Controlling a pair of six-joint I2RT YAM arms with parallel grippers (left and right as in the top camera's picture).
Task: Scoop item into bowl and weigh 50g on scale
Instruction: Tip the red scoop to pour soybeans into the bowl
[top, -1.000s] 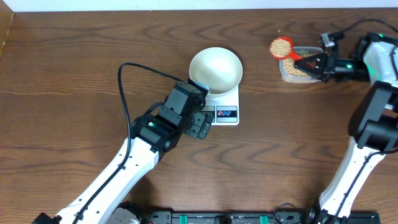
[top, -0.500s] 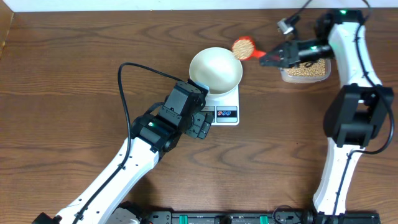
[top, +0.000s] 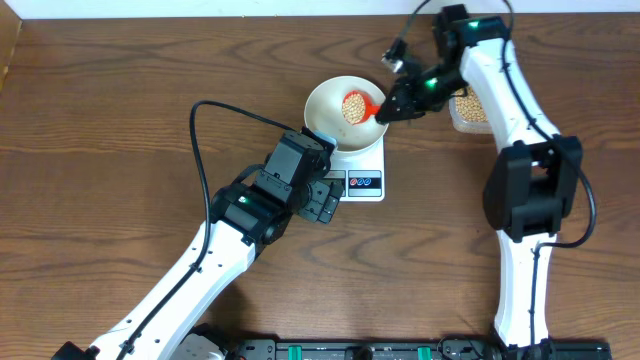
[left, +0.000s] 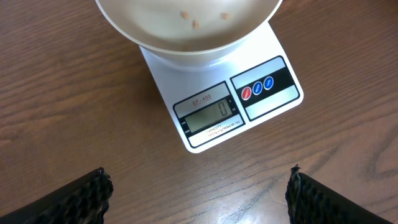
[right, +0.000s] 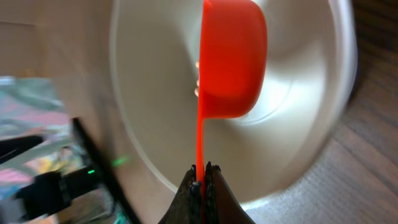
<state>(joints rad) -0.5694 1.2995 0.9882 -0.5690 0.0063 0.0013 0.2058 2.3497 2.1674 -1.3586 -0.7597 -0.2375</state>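
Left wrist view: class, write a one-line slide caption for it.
White bowl holding a few beans sits on the scale, its display reading zero, framed by the open left claw.

The red scoop (top: 356, 106), heaped with beans (top: 352, 108), has been carried from well to the right of the bowl (top: 322, 125), past the bowl's right rim, to a spot over the bowl's inside, right of its centre. The right arm (top: 490, 70) has been swung leftward toward the bowl with it, and the clear tub (top: 468, 108) right of the bowl is now partly covered by that arm. A few loose beans are seen inside the bowl from the left wrist, where none could be made out from overhead earlier.
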